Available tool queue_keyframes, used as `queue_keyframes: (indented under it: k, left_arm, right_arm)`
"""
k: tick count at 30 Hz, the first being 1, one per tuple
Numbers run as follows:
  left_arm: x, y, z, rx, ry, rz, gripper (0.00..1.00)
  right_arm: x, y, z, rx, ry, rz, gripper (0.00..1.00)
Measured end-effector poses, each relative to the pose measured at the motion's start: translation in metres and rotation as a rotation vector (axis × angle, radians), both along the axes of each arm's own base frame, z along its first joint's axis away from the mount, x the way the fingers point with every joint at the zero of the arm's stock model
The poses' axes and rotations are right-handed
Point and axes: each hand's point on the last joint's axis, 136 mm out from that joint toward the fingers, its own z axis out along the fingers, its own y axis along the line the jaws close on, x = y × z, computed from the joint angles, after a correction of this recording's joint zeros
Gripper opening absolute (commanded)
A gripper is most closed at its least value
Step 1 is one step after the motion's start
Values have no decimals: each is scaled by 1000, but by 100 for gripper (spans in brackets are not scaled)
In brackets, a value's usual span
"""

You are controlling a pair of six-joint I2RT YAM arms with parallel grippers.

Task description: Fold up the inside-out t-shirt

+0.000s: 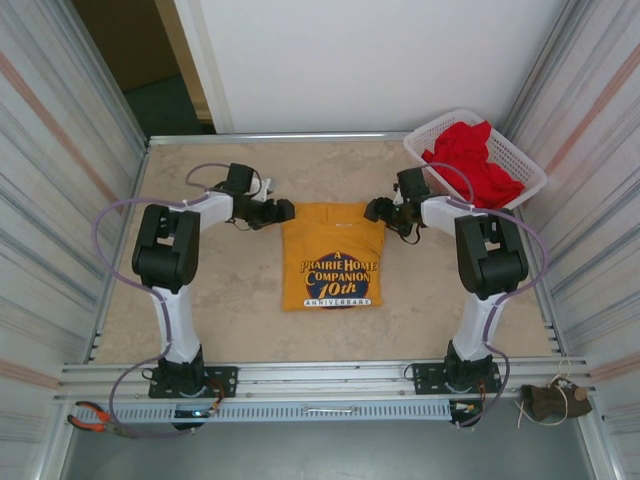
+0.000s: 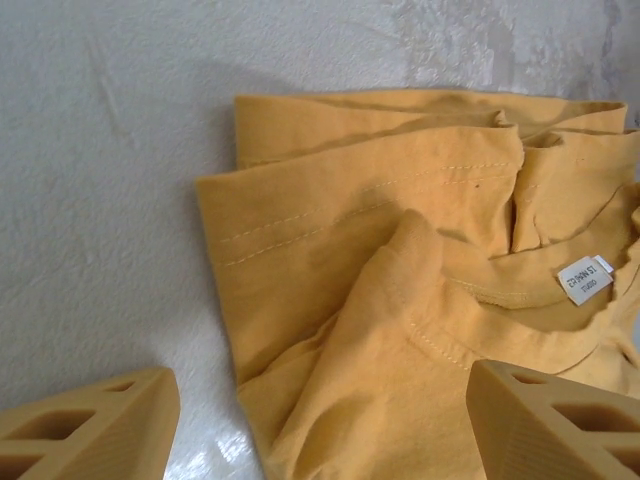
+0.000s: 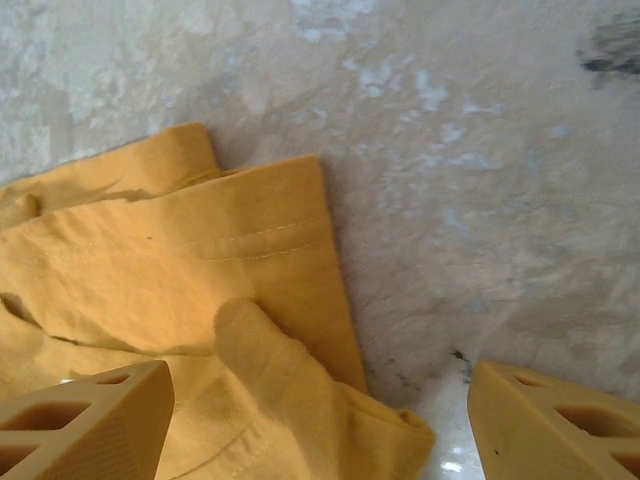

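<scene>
The mustard t-shirt (image 1: 333, 262) lies on the middle of the desk (image 1: 220, 300), its long axis running away from the bases. At its far collar end, the left gripper (image 1: 284, 211) and right gripper (image 1: 374, 210) flank the corners, both spread and empty, equally close.

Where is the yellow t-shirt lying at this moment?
In the top view the t-shirt lies folded near the middle of the table, between the left gripper and the right gripper at its far edge.

A robot test cell: pleated, striped curtains (image 1: 50, 150) enclose a desk (image 1: 230, 300); two robot arms (image 1: 170, 260) are bolted to an aluminium rail (image 1: 320, 375), with pliers (image 1: 95, 418) beside it.
</scene>
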Motion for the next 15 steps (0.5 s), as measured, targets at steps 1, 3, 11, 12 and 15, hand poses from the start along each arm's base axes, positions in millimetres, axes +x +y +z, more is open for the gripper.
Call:
queue_keyframes:
  k: [1,3,11,12,15]
  left_arm:
    - [0,-2,-1,4,-1,-1,76]
    - [0,-5,-1,1,-6,-6,75]
    - [-3,-22,-1,-47,-42,-14,66]
    - [-4,-23,-1,-60,-44,-16,63]
    - [-5,-30,-2,-87,-45,-13,54]
  right_arm:
    - [0,5,0,2,-6,10,75]
    - [0,16,1,13,-12,30,74]
    - [-2,44,1,57,-20,63,72]
    - [-2,43,1,64,-16,57,71]
    - [0,41,-1,89,3,30,66]
